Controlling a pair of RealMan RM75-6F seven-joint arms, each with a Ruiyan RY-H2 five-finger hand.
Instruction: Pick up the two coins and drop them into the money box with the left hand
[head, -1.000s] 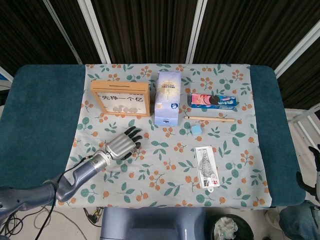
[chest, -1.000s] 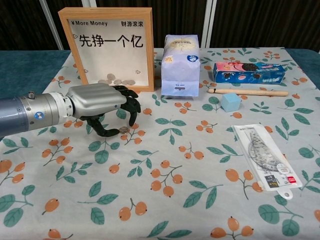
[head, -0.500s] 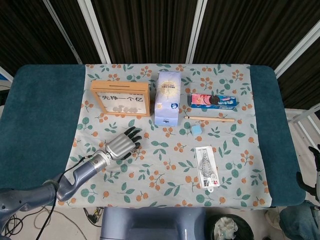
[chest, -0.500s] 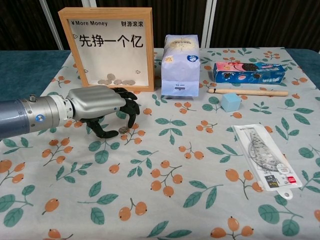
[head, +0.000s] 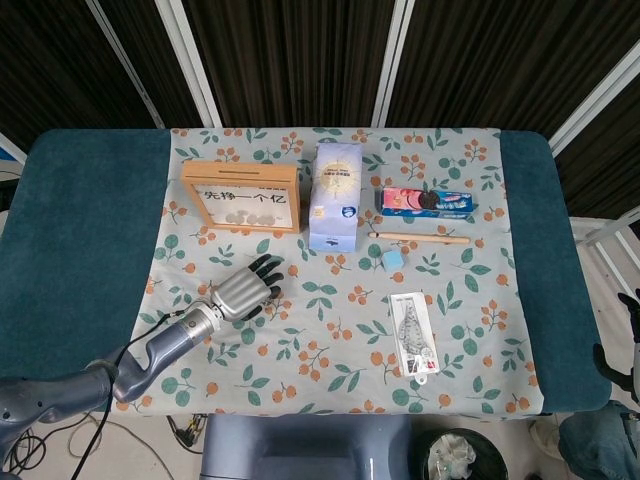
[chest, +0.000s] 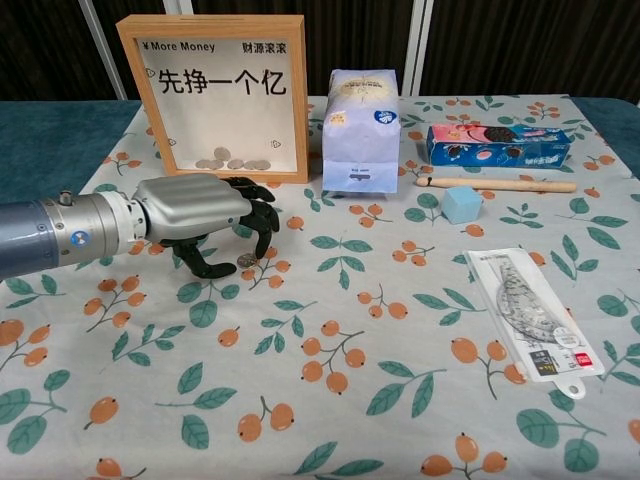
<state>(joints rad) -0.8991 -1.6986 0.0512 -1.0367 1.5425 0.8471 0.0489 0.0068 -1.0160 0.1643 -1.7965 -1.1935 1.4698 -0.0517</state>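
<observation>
Left hand: the left hand hovers palm-down low over the flowered tablecloth, just in front of the money box; its dark fingers curl downward and the thumb reaches under, tip just beside a coin. From above, the same hand lies in front of the box's right half.
Hand state: whether the coin is pinched or only touched, the pictures cannot tell.
Coin: one coin lies on the cloth under the fingertips, in front of the money box's right corner; it is hidden in the head view.
Second coin: not made out on the cloth in either view.
Money box: the wooden-framed money box stands upright at the back left of the cloth, its clear front printed "More Money", with several coins heaped at its bottom.
Right hand: out of both views.
Paper bag: a pale blue bag stands just right of the money box.
Biscuit pack: a blue pack lies well right of the money box, beyond the bag.
Stick: a wooden stick lies just in front of the pack.
Blue cube: a small cube sits near the stick, on its front side.
Ruler pack: a clear packet holding a ruler set lies far right of the money box, toward the front.
</observation>
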